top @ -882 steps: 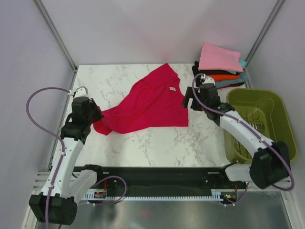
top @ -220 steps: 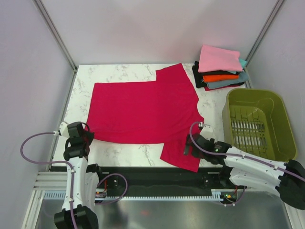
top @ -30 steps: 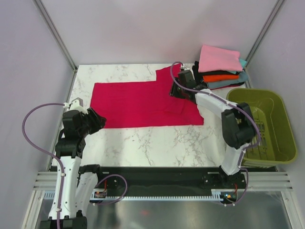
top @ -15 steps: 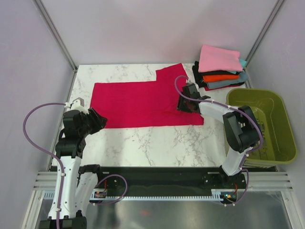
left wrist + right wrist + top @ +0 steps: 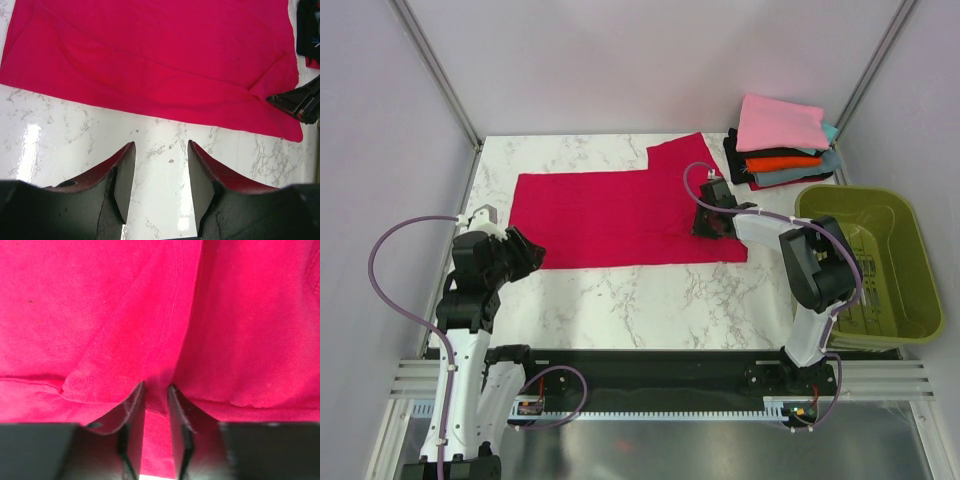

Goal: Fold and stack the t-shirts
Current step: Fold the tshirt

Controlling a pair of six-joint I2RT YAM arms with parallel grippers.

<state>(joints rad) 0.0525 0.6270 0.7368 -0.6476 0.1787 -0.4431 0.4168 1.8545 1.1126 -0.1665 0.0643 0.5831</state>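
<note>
The crimson-red t-shirt [image 5: 610,215] lies spread flat across the marble table, its near half folded over. My right gripper [image 5: 708,222] is down on its right part, the jaws drawn close with a ridge of the red cloth [image 5: 150,305] pinched between the fingertips [image 5: 156,387]. At the shirt's left near edge, my left gripper [image 5: 525,252] hovers over bare marble, open and empty [image 5: 160,147]. The red shirt [image 5: 150,60] lies just beyond it. At the back right is a stack of folded t-shirts: pink [image 5: 780,120] on top, then orange [image 5: 782,161], black [image 5: 735,155] and teal-grey [image 5: 805,176].
An olive-green plastic basket [image 5: 910,260] stands at the right edge of the table. Bare marble table [image 5: 640,300] runs in front of the shirt. Grey walls close in the back and both sides.
My right gripper has come nearer along the shirt's right part, dropped onto the cloth and narrowed its jaws on a fold. The left gripper has opened, let go of the shirt and moved a little nearer.
</note>
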